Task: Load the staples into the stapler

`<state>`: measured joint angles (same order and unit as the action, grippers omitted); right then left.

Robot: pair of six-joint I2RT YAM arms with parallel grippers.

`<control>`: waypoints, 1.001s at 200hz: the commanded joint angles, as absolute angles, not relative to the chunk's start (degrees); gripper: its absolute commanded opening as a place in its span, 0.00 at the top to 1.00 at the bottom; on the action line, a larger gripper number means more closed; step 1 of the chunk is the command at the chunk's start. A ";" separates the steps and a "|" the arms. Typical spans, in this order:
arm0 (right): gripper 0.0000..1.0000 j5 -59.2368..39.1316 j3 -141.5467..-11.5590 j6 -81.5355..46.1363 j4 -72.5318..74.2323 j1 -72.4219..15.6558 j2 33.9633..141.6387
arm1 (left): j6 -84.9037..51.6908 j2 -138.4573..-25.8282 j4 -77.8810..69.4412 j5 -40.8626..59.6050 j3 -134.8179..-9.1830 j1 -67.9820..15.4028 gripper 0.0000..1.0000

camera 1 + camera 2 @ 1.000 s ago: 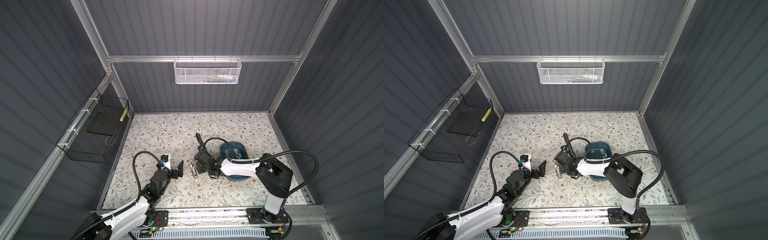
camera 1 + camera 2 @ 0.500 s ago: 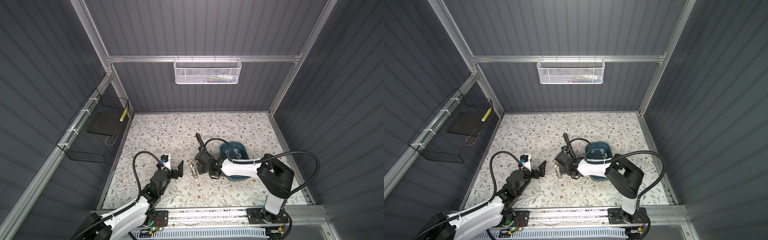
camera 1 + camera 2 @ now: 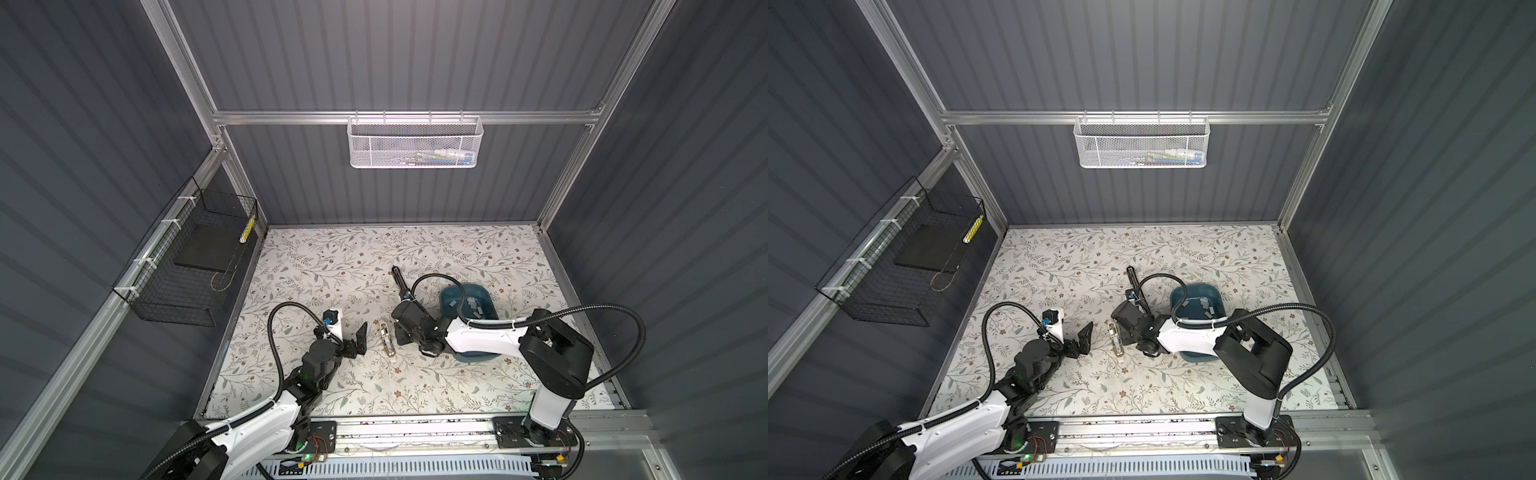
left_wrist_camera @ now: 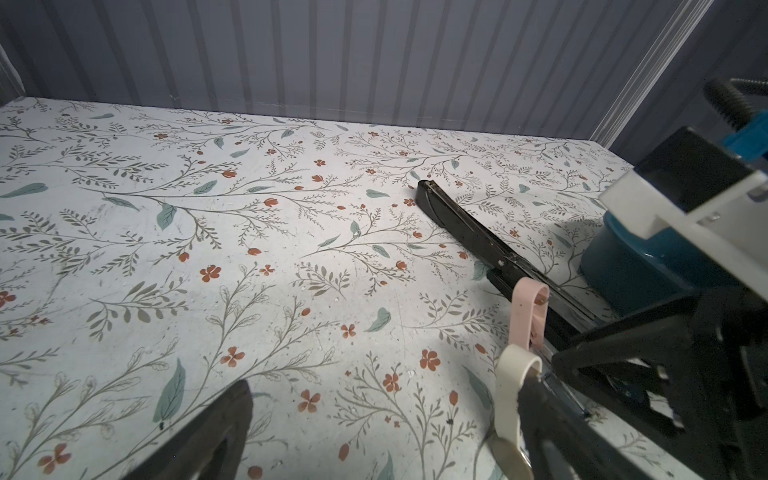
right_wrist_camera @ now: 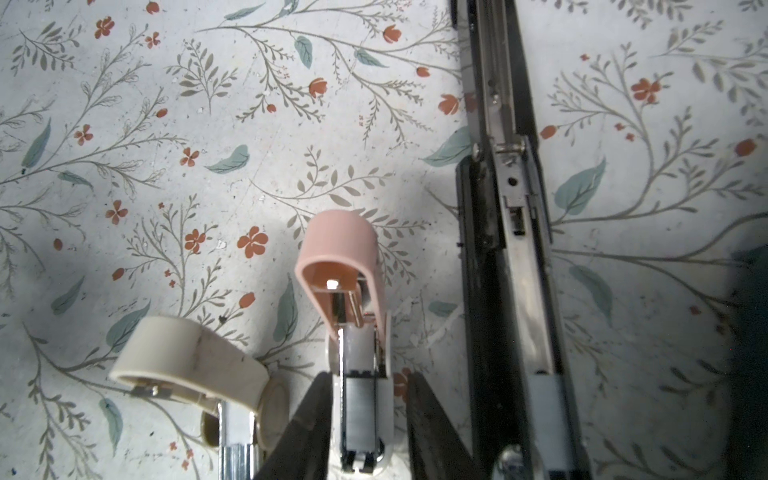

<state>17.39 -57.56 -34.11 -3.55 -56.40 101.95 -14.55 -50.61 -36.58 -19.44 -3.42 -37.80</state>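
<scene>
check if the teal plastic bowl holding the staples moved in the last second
No. In both top views the teal plastic bowl keeps the same gap from the right edge of the floral table mat.

White mesh basket (image 3: 415,143) hangs on the back rail, a few coloured bits inside, too small to name. Over on the left wall, a black wire basket (image 3: 183,291) holds a dark flat pad (image 3: 208,249), with a yellow strip (image 3: 247,230) at its far corner. Down below, the floral table (image 3: 332,257) carries a blue bowl (image 4: 631,266) toward the right.
</scene>
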 commanded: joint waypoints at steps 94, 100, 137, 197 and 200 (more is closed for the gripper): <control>0.69 19.83 -60.41 -34.85 -6.40 -56.16 106.23 | -14.17 -49.13 -37.62 -19.24 -3.44 -37.87 0.00; 0.69 19.82 -60.23 -34.81 -6.42 -56.20 106.01 | -14.15 -49.17 -37.64 -19.21 -3.51 -37.88 0.00; 0.71 20.47 -58.14 -34.96 -6.07 -56.25 102.96 | -14.15 -49.18 -37.65 -19.16 -3.51 -37.87 0.00; 0.70 24.18 -51.27 -34.31 -4.47 -56.51 90.16 | -13.89 -50.57 -38.77 -21.41 -3.86 -37.88 0.00; 0.70 24.78 -50.86 -34.26 -4.52 -56.49 89.33 | -13.84 -50.80 -38.88 -21.86 -3.98 -37.86 0.00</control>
